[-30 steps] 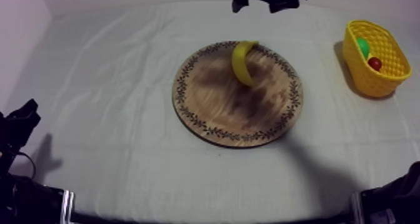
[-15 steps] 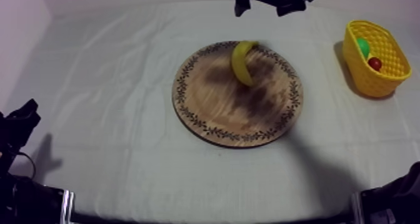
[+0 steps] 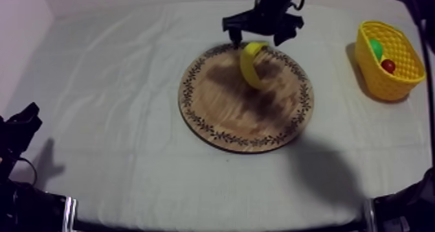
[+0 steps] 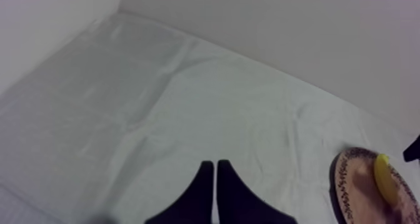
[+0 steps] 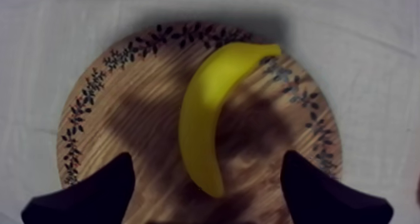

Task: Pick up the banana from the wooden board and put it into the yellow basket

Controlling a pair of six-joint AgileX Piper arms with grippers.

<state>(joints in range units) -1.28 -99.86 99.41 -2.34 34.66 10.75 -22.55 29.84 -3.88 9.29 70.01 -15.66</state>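
The right gripper (image 3: 257, 34) hangs over the banana (image 5: 206, 114) on the wooden board (image 5: 112, 120), jaws spread wide. The left gripper (image 4: 215, 173) is pressed together (idle). Closing off-centre could roll the curved fruit away.

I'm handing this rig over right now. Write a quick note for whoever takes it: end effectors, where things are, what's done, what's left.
Left end effector: shut on nothing, low at the table's left side.
Right end effector: open, hovering over the banana.
The banana lies on the wooden board, near its far rim.
Yellow basket: far right, holding a small red fruit and a green fruit.
Done: approach only.
Left: grasp the banana, carry it right, release it in the basket.
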